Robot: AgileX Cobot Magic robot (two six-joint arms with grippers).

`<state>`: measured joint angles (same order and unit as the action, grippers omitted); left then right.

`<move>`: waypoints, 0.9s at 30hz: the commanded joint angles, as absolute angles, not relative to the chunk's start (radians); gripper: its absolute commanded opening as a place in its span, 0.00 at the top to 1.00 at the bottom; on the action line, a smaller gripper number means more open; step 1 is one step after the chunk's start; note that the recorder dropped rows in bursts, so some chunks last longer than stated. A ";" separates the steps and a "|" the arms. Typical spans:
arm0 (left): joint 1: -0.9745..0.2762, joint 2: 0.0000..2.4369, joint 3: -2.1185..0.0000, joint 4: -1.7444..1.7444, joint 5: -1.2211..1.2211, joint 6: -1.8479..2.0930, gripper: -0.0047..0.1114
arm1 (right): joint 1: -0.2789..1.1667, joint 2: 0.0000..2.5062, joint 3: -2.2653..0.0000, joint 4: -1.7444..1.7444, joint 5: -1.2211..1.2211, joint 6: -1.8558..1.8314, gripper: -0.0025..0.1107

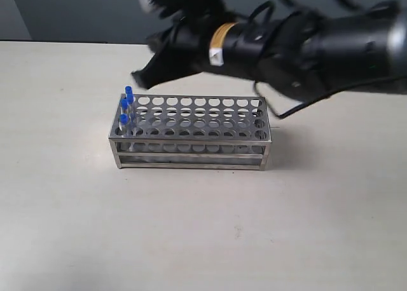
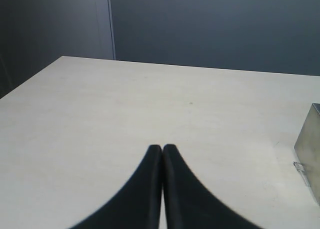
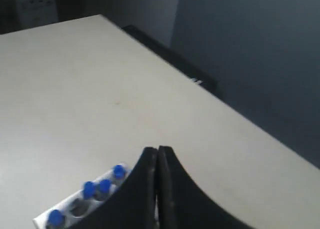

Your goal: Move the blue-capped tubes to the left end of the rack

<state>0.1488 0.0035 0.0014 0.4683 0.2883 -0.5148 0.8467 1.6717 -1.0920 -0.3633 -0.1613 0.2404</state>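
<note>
The left gripper (image 2: 162,148) hangs over the pale table (image 2: 125,104), its fingers pressed together on nothing. Four blue-capped tubes (image 1: 126,105) stand upright in holes at the left end of the rack (image 1: 197,122). Just above and behind that end hovers the right gripper (image 1: 141,79), fingers likewise together and holding nothing.

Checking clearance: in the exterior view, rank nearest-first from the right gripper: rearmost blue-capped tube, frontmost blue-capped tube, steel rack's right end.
1. Rearmost blue-capped clear tube, back-left, beside the right gripper.
2. Frontmost blue-capped tube, front-left.
3. Stainless-steel rack's right end, far right.
</note>
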 commanded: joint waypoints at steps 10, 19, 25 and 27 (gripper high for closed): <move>0.146 0.000 0.000 0.468 0.291 -0.516 0.95 | 0.379 0.825 -0.531 -0.329 0.048 0.239 0.98; 0.146 0.000 0.000 0.468 0.291 -0.516 0.95 | 0.344 0.382 -0.471 -0.305 0.407 0.239 0.98; 0.146 0.000 0.000 0.468 0.291 -0.516 0.95 | 0.344 0.235 -0.471 -0.282 0.410 0.239 0.98; 0.146 0.000 0.000 0.468 0.291 -0.516 0.95 | 0.344 0.210 -0.471 -0.282 0.410 0.239 0.98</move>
<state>0.1488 0.0035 0.0014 0.4683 0.2883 -0.5148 0.3484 0.2468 -0.4784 -0.2867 0.4057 0.2388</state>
